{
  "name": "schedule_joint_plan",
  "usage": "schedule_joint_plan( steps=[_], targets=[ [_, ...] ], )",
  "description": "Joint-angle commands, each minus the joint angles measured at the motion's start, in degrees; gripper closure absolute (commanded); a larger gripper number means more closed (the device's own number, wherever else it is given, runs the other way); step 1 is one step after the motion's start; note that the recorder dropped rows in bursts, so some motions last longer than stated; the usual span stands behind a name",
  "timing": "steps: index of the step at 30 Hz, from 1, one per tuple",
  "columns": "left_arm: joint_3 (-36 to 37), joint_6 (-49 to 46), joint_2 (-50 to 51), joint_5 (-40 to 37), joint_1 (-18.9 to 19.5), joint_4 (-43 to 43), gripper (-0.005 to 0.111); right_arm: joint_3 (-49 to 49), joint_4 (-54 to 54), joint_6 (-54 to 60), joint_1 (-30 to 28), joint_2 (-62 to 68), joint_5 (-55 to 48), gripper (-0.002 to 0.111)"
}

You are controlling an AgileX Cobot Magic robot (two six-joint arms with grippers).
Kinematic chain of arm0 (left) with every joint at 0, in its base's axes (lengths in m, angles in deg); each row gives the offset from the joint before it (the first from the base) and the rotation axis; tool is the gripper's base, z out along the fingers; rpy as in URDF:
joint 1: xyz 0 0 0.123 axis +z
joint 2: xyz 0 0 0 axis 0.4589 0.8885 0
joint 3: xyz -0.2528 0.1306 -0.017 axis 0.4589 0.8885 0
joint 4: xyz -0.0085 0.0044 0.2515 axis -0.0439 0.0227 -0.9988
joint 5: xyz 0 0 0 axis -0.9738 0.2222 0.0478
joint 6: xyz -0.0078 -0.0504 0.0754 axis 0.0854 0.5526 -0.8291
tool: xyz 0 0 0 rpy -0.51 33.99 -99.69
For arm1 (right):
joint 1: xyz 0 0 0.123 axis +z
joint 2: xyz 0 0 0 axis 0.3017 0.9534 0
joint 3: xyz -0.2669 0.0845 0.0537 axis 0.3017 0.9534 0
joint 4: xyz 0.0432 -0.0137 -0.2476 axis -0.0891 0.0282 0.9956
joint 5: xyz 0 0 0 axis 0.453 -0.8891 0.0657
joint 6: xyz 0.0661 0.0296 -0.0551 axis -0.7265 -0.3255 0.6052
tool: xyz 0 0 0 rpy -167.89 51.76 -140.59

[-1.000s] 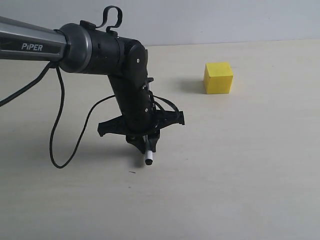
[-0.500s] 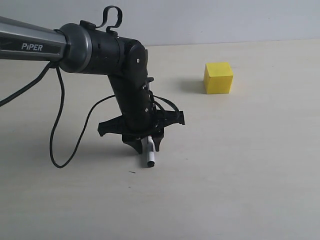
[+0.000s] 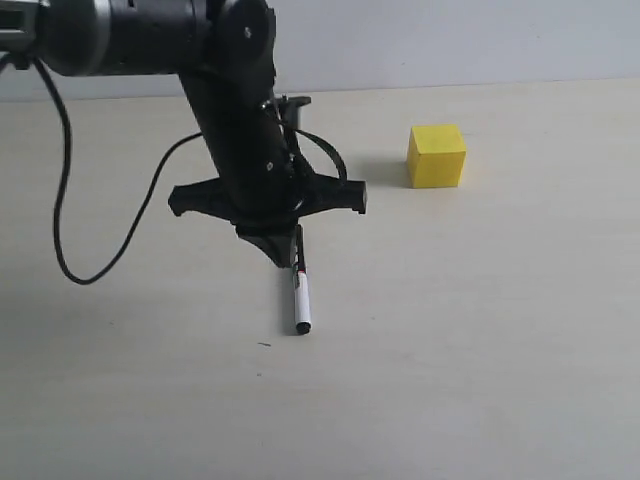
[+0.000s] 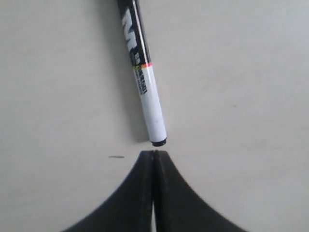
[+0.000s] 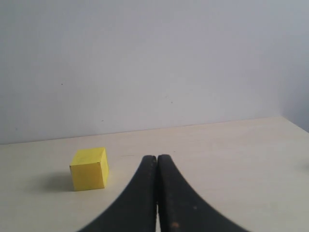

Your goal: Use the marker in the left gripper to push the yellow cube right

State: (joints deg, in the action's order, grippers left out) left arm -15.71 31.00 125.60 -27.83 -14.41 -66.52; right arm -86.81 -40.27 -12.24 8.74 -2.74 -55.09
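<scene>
the left claw (image 3: pixel 282 252) was fully closed and it held nothing. in the left wrist view its two black fingers (image 4: pixel 140 193) were pressed together with no gap between them. the marker (image 4: pixel 145 82) was not between them. it lay on the pale table (image 3: pixel 480 350), just in front of the fingertips but apart from them, with a thin shadow along one side. the end nearest to the fingertips was the white barrel with a small black tip. further along there was a small red mark, then the black part, which ran out of the picture.

in the exterior view the dark arm (image 3: pixel 230 120) came in from the upper left, and the claw pointed down above the table. a black cable (image 3: pixel 65 200) hung in a loop at the left side of it. the marker (image 3: pixel 301 300) stretched from under the claw toward the camera, white end in front. its black end was partly hidden by the claw.

the yellow cube (image 3: pixel 437 156) stood on the table to the right of the left claw and further back, well apart from the marker and the claw. nothing touched it.

the right claw (image 5: pixel 157 158) was closed too, its fingers together and empty. in the right wrist view the cube (image 5: pixel 89 169) stood on the table before a plain grey wall.
</scene>
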Motion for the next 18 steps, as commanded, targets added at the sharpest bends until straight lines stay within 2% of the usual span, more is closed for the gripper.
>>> schedule_joint_plan(
  steps=[1,7,18],
  targets=[
    [6.57,-2.5,-9.42,7.62,-2.99,-4.08,0.107,0.24,0.18,-0.2,-0.17,-0.32,0.09,0.108],
    [14.82,-2.62,-20.86,9.39,-5.18,-4.64,0.107,0.24,0.18,-0.2,-0.17,-0.32,0.09,0.108],
    [15.04,-2.62,-22.68,9.75,-5.18,-4.64,0.107,0.24,0.18,-0.2,-0.17,-0.32,0.09,0.108]
  ],
)
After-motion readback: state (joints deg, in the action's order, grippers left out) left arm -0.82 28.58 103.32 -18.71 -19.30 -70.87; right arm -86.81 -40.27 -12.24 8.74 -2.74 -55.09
